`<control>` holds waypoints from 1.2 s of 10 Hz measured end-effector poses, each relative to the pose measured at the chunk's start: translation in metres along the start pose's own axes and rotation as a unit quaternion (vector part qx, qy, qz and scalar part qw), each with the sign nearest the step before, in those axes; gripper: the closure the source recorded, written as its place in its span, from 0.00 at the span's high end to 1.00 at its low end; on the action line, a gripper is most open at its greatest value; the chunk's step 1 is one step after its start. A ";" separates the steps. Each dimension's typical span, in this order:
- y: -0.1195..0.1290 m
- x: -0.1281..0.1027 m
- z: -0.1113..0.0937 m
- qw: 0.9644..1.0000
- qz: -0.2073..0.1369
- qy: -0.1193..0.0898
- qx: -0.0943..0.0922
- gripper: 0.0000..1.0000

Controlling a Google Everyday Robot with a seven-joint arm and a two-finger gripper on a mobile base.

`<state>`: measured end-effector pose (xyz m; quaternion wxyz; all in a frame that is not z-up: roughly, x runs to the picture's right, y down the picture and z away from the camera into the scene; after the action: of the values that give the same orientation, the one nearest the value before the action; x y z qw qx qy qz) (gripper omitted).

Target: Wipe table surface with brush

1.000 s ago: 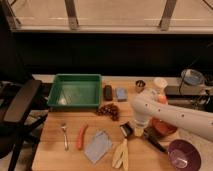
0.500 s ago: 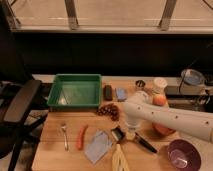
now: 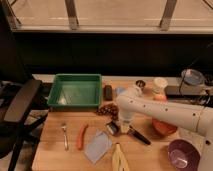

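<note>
The table surface is a broad top of pale wooden planks. The brush lies low on it near the middle, its squarish head to the left and its thin black handle running down to the right. My gripper comes in from the right on the white arm, points down and is shut on the brush just behind the head. The brush head is at the table, right of the carrot and above the grey-blue cloth.
A green tray stands at the back left with a black block beside it. A fork, carrot, grey-blue cloth and banana lie in front. A purple bowl sits at the right, and a chair at the left edge.
My gripper and the brush have moved left across the table, from near the orange thing to the middle. The banana has also shifted and turned. The other things have not moved.
</note>
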<state>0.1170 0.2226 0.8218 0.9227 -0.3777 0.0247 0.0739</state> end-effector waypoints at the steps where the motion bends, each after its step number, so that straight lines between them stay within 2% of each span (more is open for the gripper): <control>1: -0.004 0.010 0.000 1.000 0.009 0.006 0.001 0.00; 3: -0.010 0.035 0.001 0.999 0.033 0.016 0.002 0.00; 5: -0.013 0.071 0.000 0.997 0.067 0.025 0.003 0.00; 7: -0.008 0.084 0.001 0.997 0.075 0.029 0.000 0.00; 9: 0.004 0.081 0.005 0.997 0.061 0.036 -0.007 0.00; 12: 0.035 0.045 0.008 0.999 0.017 0.039 -0.018 0.00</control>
<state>0.1558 0.2579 0.7991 0.9127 -0.3964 0.0657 0.0748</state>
